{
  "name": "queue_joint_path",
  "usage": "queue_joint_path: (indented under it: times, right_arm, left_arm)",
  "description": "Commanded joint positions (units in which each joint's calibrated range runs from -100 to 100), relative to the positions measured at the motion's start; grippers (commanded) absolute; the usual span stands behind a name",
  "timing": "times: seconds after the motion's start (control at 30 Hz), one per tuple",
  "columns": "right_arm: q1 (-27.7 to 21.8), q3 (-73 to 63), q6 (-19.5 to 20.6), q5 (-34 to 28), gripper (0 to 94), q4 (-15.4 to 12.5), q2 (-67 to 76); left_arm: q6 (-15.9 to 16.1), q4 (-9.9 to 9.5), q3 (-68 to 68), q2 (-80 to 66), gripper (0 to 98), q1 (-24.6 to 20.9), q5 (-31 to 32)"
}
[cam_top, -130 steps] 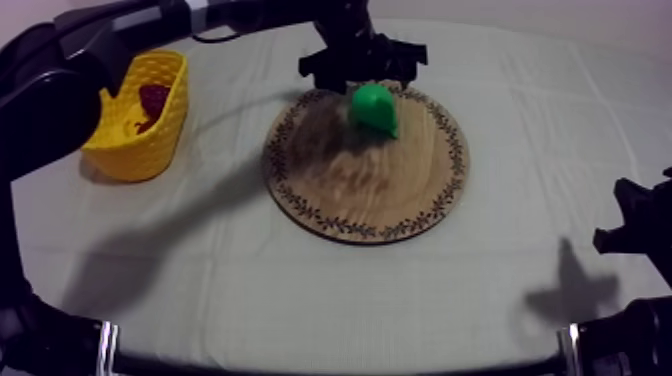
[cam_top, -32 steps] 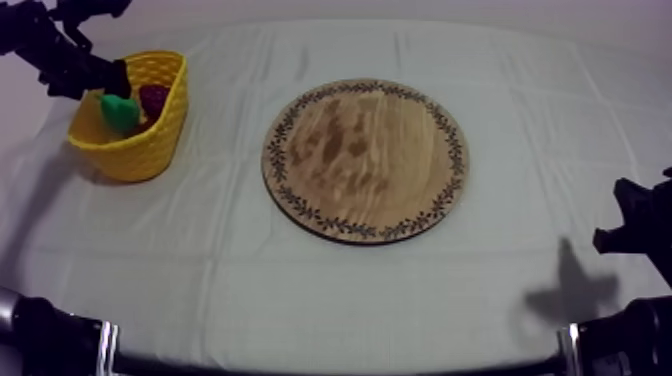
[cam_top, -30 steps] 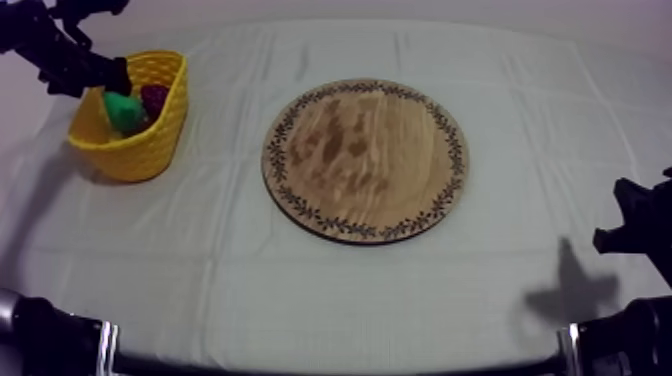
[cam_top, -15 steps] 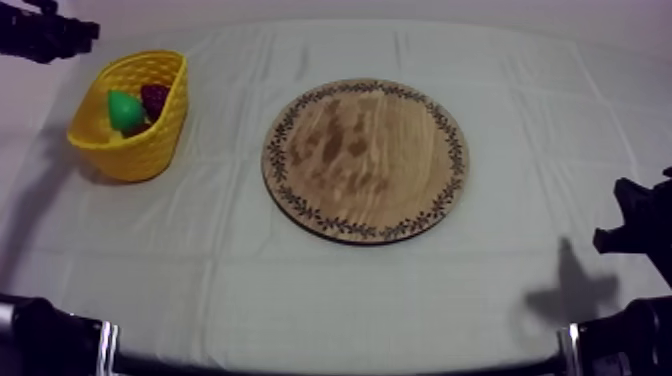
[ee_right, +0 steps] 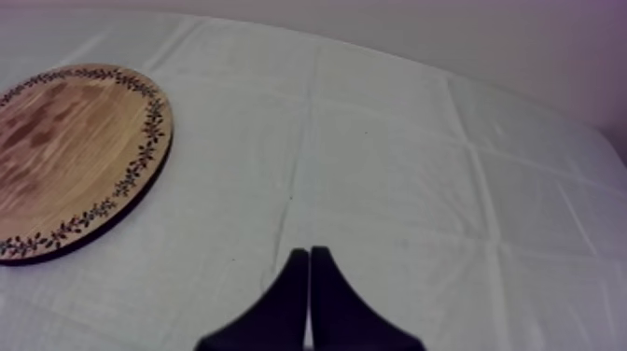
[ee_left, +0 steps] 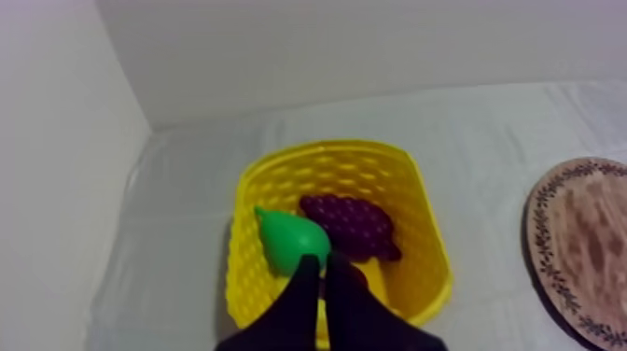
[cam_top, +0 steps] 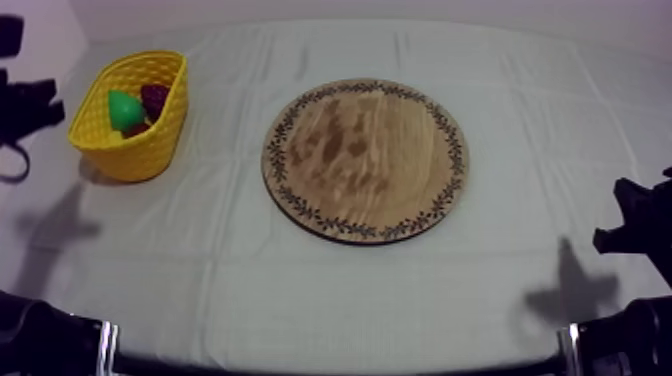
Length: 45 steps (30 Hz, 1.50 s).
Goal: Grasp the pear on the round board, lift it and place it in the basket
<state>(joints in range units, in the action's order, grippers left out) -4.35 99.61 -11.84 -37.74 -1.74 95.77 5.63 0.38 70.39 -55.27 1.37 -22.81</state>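
Green pear [cam_top: 124, 108] lies in the yellow basket [cam_top: 150, 152]; wooden board [cam_top: 365, 160] bare; task looks done; left gripper [ee_left: 322, 263] and right gripper [ee_right: 309, 254] both have fingers pressed together, holding nothing.

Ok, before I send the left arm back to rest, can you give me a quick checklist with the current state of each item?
1. Pear inside the yellow basket: ok, it lies beside the bunch of grapes.
2. Pear off the wooden board: ok.
3. Left gripper has let go: ok, its fingers lie together on nothing.
4. Basket upright on the cloth: ok.
5. Right gripper out of the way: ok, shut, over bare cloth beside the board.
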Motion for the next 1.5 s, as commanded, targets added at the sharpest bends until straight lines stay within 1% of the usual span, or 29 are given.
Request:
queue_joint_path:
  times: [0.0,0.1,0.2,0.43,0.6,0.7,0.73,0.8,0.9,1.0,1.2,1.33,1.47]
  right_arm:
    - [0.05,0.05,0.04,-0.01,0.5,0.01,-0.01]
    - [0.06,0.05,0.04,-0.01,0.5,0.01,-0.01]
    - [0.06,0.05,0.01,-0.01,0.5,0.01,-0.01]
    - [0.07,0.05,0.04,-0.01,0.5,0.01,-0.01]
    - [0.07,0.05,0.04,-0.01,0.5,0.01,-0.01]
    - [0.07,0.05,0.04,-0.01,0.5,0.01,-0.01]
    - [0.07,0.05,0.04,-0.01,0.5,0.01,-0.01]
    - [0.07,0.05,0.04,-0.01,0.5,0.01,-0.01]
    - [0.07,0.05,0.04,-0.01,0.5,0.01,-0.01]
    - [0.07,0.05,0.04,-0.01,0.5,0.01,-0.01]
    - [0.07,0.05,0.04,-0.01,0.5,0.01,-0.01]
    - [0.07,0.05,0.04,-0.01,0.5,0.01,-0.01]
    - [0.07,0.05,0.04,-0.01,0.5,0.01,-0.01]
  left_arm:
    - [-1.04,-0.11,7.61,-17.93,0.0,0.66,-3.59]
    - [-3.21,-1.05,12.07,-27.4,0.0,2.31,-5.22]
    - [-4.4,-1.75,16.0,-34.27,0.0,3.59,-6.27]
    - [-3.76,-2.17,23.56,-42.82,0.0,3.58,-6.6]
    - [-3.27,-2.44,28.11,-44.41,0.0,2.92,-3.34]
    - [-3.46,-2.55,29.07,-44.62,0.0,2.36,-2.87]
    - [-3.53,-2.58,29.23,-44.66,0.0,2.25,-2.95]
    - [-4.18,-3.32,29.42,-44.7,0.0,2.12,-3.73]
    - [-3.75,-3.72,29.54,-44.72,0.0,2.02,-5.45]
    - [-3.71,-3.82,29.58,-44.73,0.0,1.96,-6.23]
    - [-5.81,-3.81,29.6,-44.73,0.0,1.93,-6.86]
    - [-5.85,-3.75,29.61,-44.73,0.0,1.9,-7.15]
    - [-5.17,-3.74,29.61,-44.73,0.0,1.8,-7.32]
